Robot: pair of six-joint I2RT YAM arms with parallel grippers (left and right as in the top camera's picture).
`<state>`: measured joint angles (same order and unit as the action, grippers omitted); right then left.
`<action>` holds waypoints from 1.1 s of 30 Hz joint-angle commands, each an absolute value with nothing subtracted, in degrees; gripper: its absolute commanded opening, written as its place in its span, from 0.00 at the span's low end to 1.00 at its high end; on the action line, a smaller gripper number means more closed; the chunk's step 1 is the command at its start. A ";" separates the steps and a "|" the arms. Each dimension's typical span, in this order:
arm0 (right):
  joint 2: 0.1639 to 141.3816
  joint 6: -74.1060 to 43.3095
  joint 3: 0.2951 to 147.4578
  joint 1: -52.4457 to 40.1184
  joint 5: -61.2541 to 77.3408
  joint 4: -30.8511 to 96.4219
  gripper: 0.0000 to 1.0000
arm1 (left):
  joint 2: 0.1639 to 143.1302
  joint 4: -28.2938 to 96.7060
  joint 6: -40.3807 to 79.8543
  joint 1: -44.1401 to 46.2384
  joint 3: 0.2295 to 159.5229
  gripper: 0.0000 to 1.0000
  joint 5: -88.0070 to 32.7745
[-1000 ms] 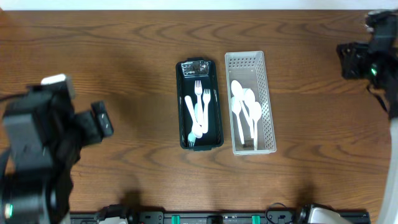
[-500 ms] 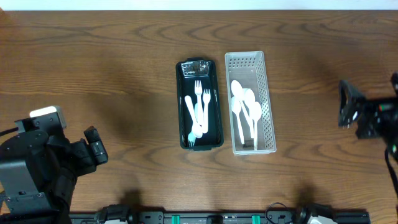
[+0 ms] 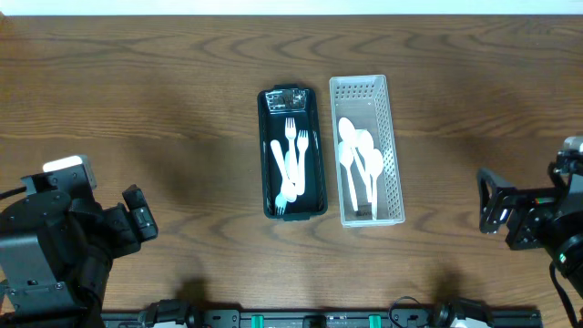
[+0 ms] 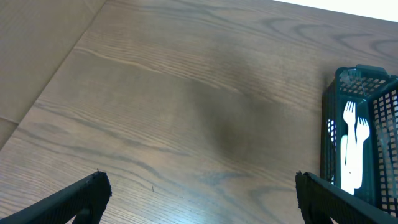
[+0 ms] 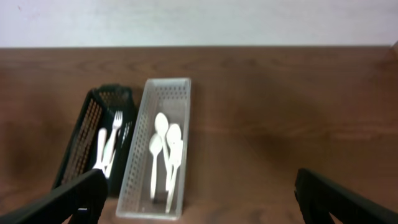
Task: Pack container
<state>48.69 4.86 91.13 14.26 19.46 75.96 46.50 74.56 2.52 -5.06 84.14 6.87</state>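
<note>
A dark green container (image 3: pixel 265 146) at the table's centre holds several white plastic forks (image 3: pixel 291 164). Right beside it stands a white perforated basket (image 3: pixel 334 155) with several white spoons (image 3: pixel 360 164). My left gripper (image 3: pixel 141 219) is open over bare wood at the front left, far from both; its wrist view shows the dark container (image 4: pixel 328 143) and forks (image 4: pixel 351 149) at the right edge. My right gripper (image 3: pixel 496 219) is open and empty at the front right. Its view looks onto the basket (image 5: pixel 140 155), spoons (image 5: pixel 165 149) and dark container (image 5: pixel 84 149).
The brown wooden table (image 3: pixel 164 100) stretches to both sides of the two containers. Its pale back edge (image 3: pixel 291 7) runs along the top of the overhead view. A black rail (image 3: pixel 301 319) lies along the front edge.
My right arm has swung from the back right corner down to the front right, and its jaws have opened wide. My left arm dropped slightly toward the front, then held still.
</note>
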 commanded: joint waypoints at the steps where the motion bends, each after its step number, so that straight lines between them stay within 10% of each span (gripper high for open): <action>1: 48.73 5.23 91.33 13.96 19.27 77.67 0.99 | 46.50 74.59 1.50 -5.13 84.36 0.98 7.77; 16: 41.87 5.74 87.05 11.22 11.55 72.42 0.99 | 46.50 74.59 1.50 -5.13 84.36 0.98 7.77; 33: 10.72 3.11 31.92 2.11 10.07 41.21 0.99 | 46.50 74.59 1.50 -5.13 84.36 0.98 7.77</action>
<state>13.17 4.95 37.34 2.70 10.63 43.27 46.50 74.54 2.50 -5.06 84.09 6.92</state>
